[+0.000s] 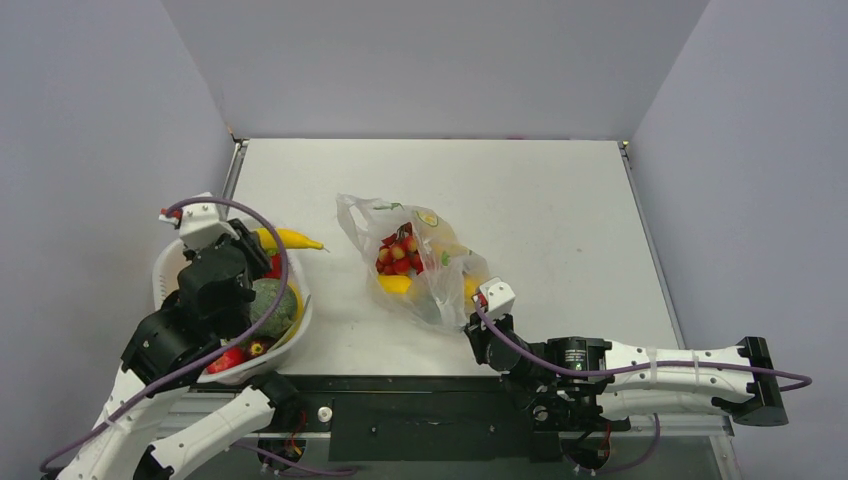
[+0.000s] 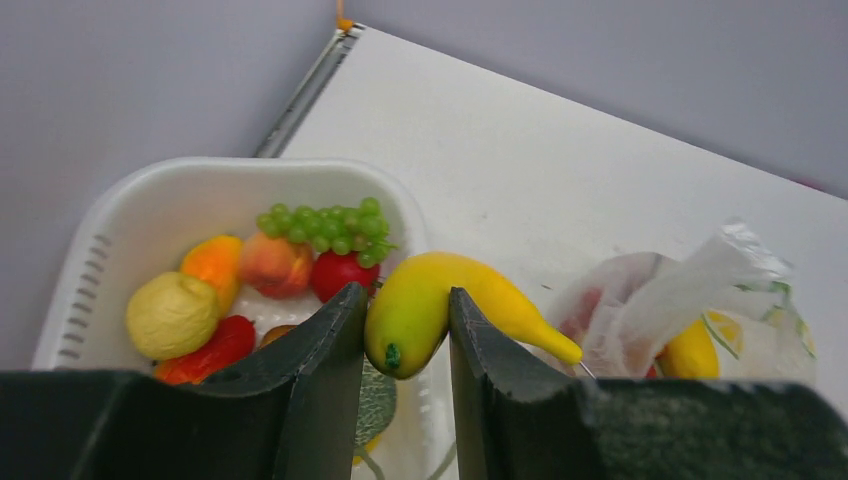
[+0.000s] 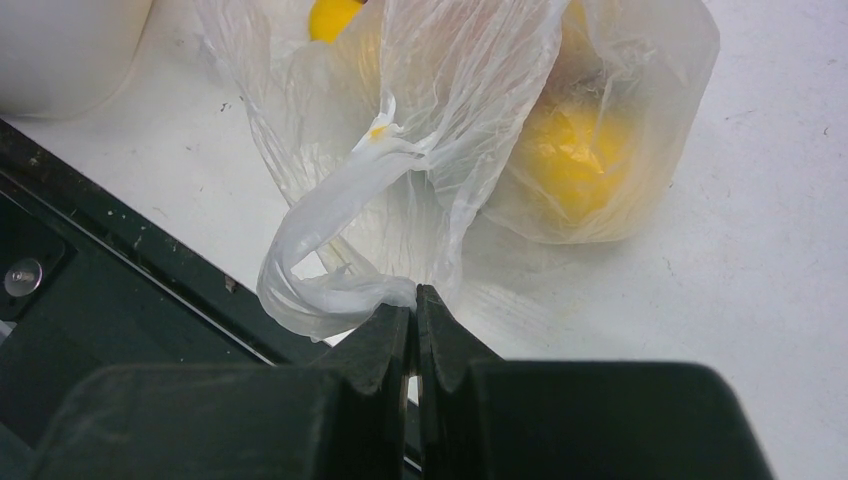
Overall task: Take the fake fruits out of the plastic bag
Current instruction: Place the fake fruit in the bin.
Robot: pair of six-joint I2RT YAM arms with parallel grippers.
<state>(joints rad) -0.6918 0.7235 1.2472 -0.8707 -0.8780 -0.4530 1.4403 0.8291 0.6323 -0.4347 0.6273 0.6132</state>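
The transparent plastic bag (image 1: pixel 420 262) lies mid-table with red and yellow fake fruits (image 1: pixel 398 258) inside; it also shows in the right wrist view (image 3: pixel 470 130) and the left wrist view (image 2: pixel 680 300). My right gripper (image 3: pixel 414 300) is shut on the bag's twisted loop handle (image 3: pixel 320 260) at its near edge. My left gripper (image 2: pixel 408 310) is shut on a yellow banana-like fruit (image 2: pixel 440 300), held over the white basket's right rim; the fruit's tip shows in the top view (image 1: pixel 295 239).
The white oval basket (image 2: pixel 150 210) at the left holds green grapes (image 2: pixel 325 228), a peach, a lemon, red and orange fruits and a green melon (image 1: pixel 272 305). The black mounting rail (image 1: pixel 420 405) runs along the table's near edge.
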